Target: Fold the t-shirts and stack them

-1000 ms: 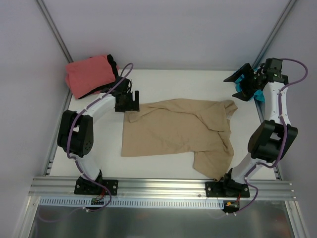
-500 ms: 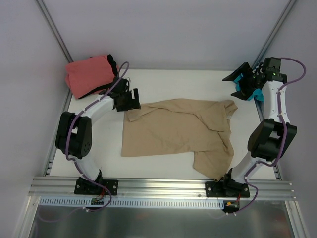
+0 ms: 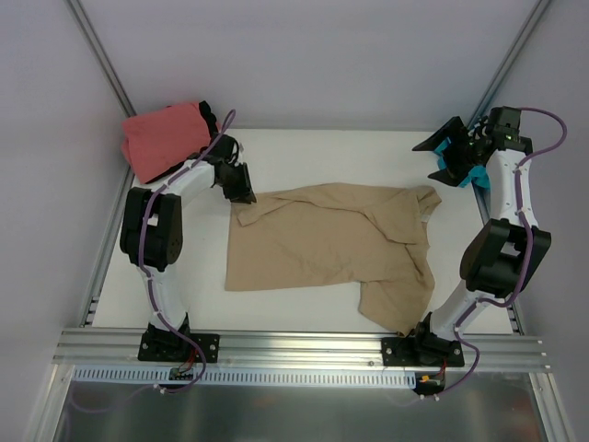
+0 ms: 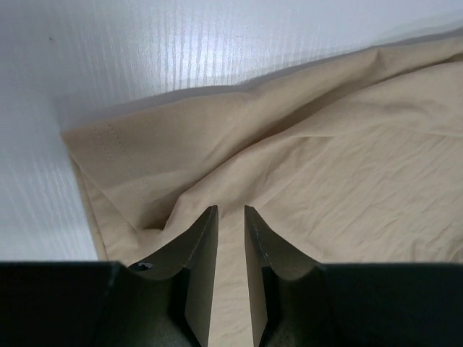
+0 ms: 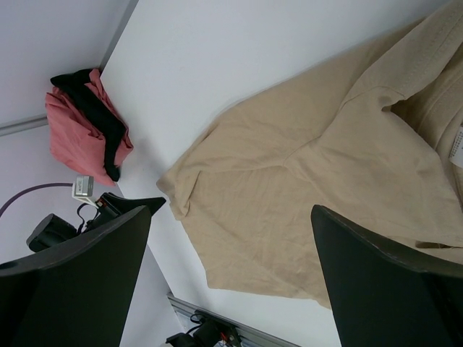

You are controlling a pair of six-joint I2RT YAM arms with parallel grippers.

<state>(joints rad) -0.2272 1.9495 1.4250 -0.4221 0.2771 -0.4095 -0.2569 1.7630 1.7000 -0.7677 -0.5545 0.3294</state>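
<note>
The tan t-shirt (image 3: 331, 244) lies spread out mid-table, rumpled at its right side, and also shows in the right wrist view (image 5: 304, 181). My left gripper (image 3: 244, 189) is down on its back-left sleeve corner. In the left wrist view the left gripper (image 4: 230, 208) has its jaws drawn close, with tan cloth (image 4: 325, 166) lying beneath them. My right gripper (image 3: 440, 152) hangs wide open at the back right, over the teal t-shirt (image 3: 479, 177), holding nothing. The coral-pink t-shirt (image 3: 164, 138) sits at the back left with the black t-shirt (image 3: 210, 118) against it.
Grey walls with metal corner posts (image 3: 101, 64) close in the white table (image 3: 313, 147). An aluminium rail (image 3: 294, 345) runs along the near edge by the arm bases. The coral-pink t-shirt (image 5: 69, 119) lies just behind the left arm.
The left gripper's jaws have narrowed from wide open to nearly together over the tan sleeve corner, and the left wrist has turned. The right arm has barely moved.
</note>
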